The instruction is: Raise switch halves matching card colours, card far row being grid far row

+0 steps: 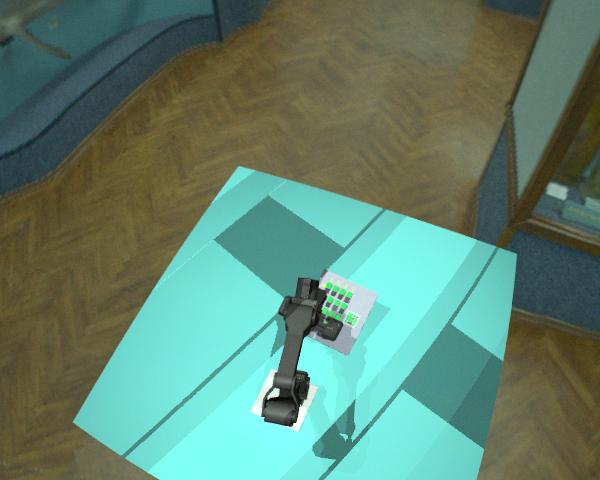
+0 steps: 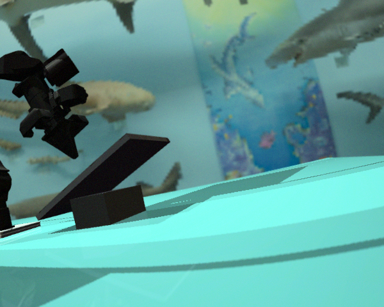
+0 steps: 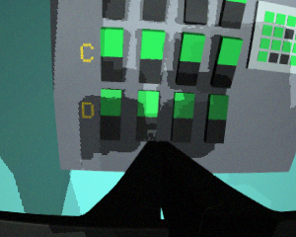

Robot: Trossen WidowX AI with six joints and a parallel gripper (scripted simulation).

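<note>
Fingers pressed fully together on nothing, my tool [image 3: 163, 158] points down over row D of the switches [image 3: 148, 111] on the tilted grey panel [image 1: 359, 302], my arm reaching forward from its base on the bench [image 1: 197, 289], the card [image 3: 277, 39] lying just right of the grid.

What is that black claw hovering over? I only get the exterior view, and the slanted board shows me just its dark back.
Observer: The wrist view shows the board's face: a grey panel of rocker switches, each half green, half dark grey.
Operator: Is the claw carrying anything?
Observer: No. The gripper is shut on nothing, its tip pointing at the second switch from the left in the row lettered D.
Operator: Anything else on the board?
Observer: A small card at the panel's right, mostly green squares with a few dark ones.
</note>
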